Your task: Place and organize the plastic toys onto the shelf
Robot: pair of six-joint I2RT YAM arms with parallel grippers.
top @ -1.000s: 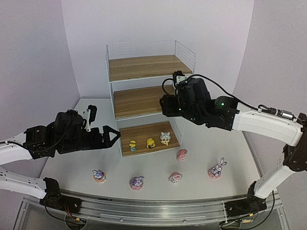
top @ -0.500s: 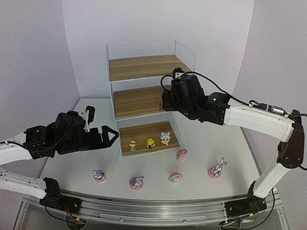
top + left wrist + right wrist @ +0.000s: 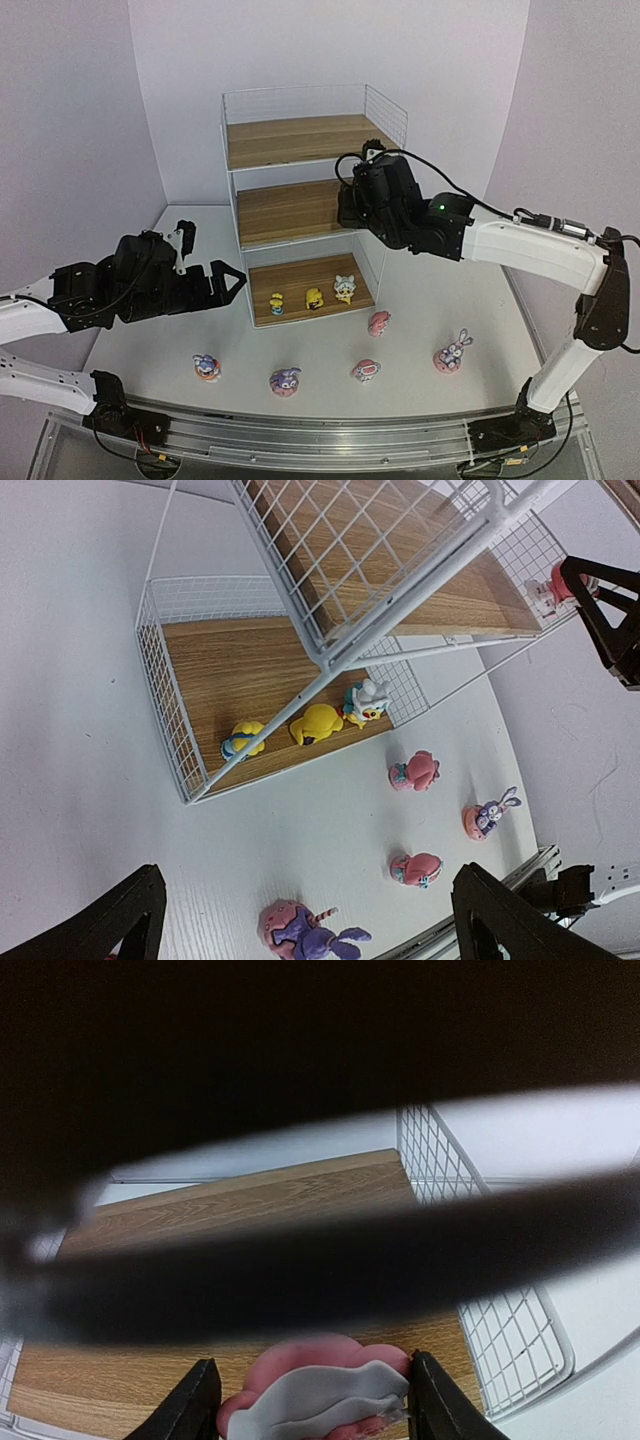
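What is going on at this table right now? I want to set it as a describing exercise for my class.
Two robot arms are sorting small toys onto a three-level shelf. The right gripper holds a pink toy at the middle board, not yet set down. The left gripper hangs open beside the shelf, holding nothing. Three yellow toys stand on the bottom board. Five more toys lie on the table in front.

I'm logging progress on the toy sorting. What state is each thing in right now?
Left gripper: open, empty.
Right gripper: shut on pink-and-white toy, at the middle tier.
Yellowish toys: three, on the bottom board.
Purple bunnies: three, on the table.
Other pink-and-white toys: two, on the table.
Shelf: upright, top and middle boards bare.
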